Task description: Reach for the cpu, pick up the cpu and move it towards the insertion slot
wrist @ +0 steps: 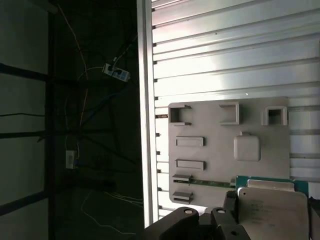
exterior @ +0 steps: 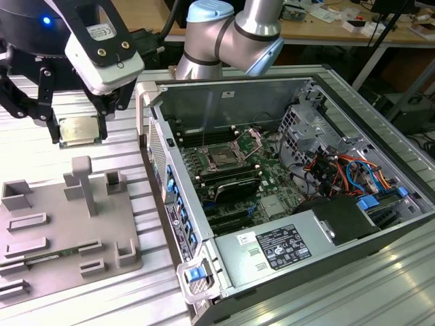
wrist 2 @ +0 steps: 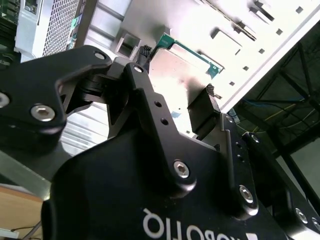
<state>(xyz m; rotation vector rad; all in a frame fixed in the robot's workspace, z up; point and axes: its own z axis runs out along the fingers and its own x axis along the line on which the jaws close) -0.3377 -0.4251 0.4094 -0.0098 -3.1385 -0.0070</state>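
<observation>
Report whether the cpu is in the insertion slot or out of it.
Out. The cpu is clamped in the tool, outside the computer case at the exterior view's left; the insertion slot shows its dark centre bare.

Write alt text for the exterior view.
The gripper holds the cpu in the air by the grey tray, to the exterior view's left of an open computer case. The insertion slot lies inside the case.
</observation>
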